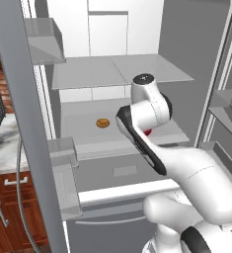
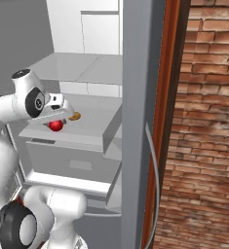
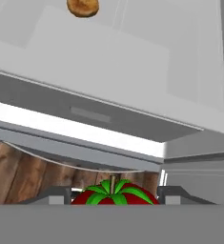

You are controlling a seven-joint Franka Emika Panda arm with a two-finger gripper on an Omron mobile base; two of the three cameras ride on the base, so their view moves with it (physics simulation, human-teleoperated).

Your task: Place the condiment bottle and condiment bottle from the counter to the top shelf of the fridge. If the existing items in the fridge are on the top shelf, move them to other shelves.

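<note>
Gripping: the gripper (image 3: 114,199), jaws set about halfway, one finger either side of the tomato (image 3: 114,194), which sits between them and looks held. Red, green stem toward the camera. In the right base view the tomato (image 2: 56,125) hangs just under the hand, above the front edge of the deeper shelf (image 2: 94,127). Bun (image 3: 83,6) on that shelf, at 2 o'clock from the tomato. Top shelf (image 1: 117,70) above, at 12 o'clock. Drawer front (image 3: 89,114) below the shelf edge. Marble counter (image 1: 1,138) at 9 o'clock in the left base view.
</note>
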